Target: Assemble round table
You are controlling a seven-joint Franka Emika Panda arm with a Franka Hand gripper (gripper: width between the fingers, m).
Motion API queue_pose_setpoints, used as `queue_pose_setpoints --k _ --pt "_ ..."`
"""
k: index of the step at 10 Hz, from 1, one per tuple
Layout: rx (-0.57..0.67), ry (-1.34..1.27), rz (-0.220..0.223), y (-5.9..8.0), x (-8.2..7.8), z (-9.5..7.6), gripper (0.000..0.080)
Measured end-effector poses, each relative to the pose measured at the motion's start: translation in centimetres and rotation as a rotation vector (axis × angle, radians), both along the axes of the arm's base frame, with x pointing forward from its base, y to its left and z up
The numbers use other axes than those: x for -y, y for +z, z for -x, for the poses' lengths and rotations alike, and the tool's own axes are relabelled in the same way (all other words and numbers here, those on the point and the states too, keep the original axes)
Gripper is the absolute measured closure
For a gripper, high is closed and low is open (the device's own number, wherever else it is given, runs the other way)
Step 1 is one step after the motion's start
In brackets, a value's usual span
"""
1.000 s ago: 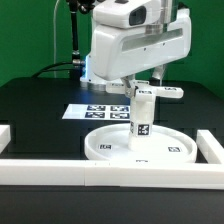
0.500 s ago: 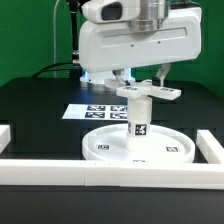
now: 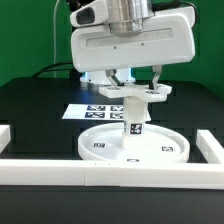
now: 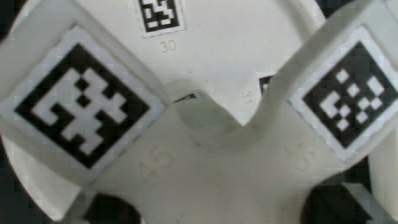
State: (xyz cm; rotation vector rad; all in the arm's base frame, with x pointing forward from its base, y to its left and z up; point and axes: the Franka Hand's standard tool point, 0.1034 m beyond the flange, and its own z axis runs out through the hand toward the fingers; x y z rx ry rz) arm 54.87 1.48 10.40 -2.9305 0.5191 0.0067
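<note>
On the bench (image 3: 30, 110) our disc (image 3: 100, 149) lies flat, with the leg (image 3: 134, 124) standing upright in its hub. The foot (image 3: 139, 95) sits on the leg's top, pinched by the hand (image 3: 136, 84). We judge that only fastening the foot and letting go remain.

Tool (image 3: 137, 88) body is a big white boxy housing (image 3: 130, 45) with rounded corners and a glossy front face. The wrist (image 3: 130, 8) at its 12 o'clock is a grey metallic cylinder. At 10 o'clock there's a white rounded shell (image 3: 86, 13) with a dark round spot. Two slim fingers (image 3: 157, 78) come out of the housing's 6 o'clock edge, greyish with darker ends. In the wrist view the pads (image 4: 111, 207) read black. Bluish tint under the housing near 7 o'clock. A pale cable (image 3: 74, 35) runs vertically at 9 o'clock. Screws too small to tell.
</note>
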Motion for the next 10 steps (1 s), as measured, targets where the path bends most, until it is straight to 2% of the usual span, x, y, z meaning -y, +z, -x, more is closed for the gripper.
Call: queue_pose_setpoints --k 4,6,10 --pt "-0.04 -0.284 -0.006 -0.02 -0.05 -0.12 0.0351" --pt "-0.051 -0.502 -0.042 -0.04 0.22 -0.25 0.0351" --pt "-0.013 -0.917 -0.065 -0.08 -0.63 -0.64 0.0351"
